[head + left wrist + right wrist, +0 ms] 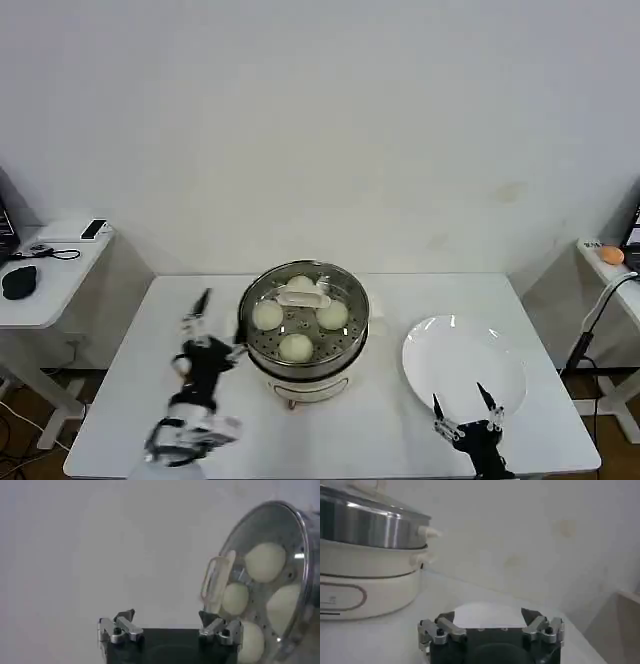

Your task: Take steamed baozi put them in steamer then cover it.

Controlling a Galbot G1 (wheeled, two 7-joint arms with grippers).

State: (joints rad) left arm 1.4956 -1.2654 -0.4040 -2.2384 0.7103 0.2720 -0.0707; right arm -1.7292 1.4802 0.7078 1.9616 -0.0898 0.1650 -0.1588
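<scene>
The round stainless-steel steamer (304, 330) stands mid-desk (120, 370), clear glass lid (303, 296) on, cream-white steamed baozi (267, 315) inside. Left end effector (205, 320) gapes empty just beside it. Right end effector (464, 402), fingers spread, hovers over the flat white plate (450, 350).

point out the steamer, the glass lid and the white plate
steamer (352, 345), head view, on its shiny steel side wall
glass lid (303, 294), head view, on its pale handle
white plate (460, 360), head view, on its bare middle

Head camera looks down; wrist cameras (low, close) share the steamer (303, 320).
</scene>
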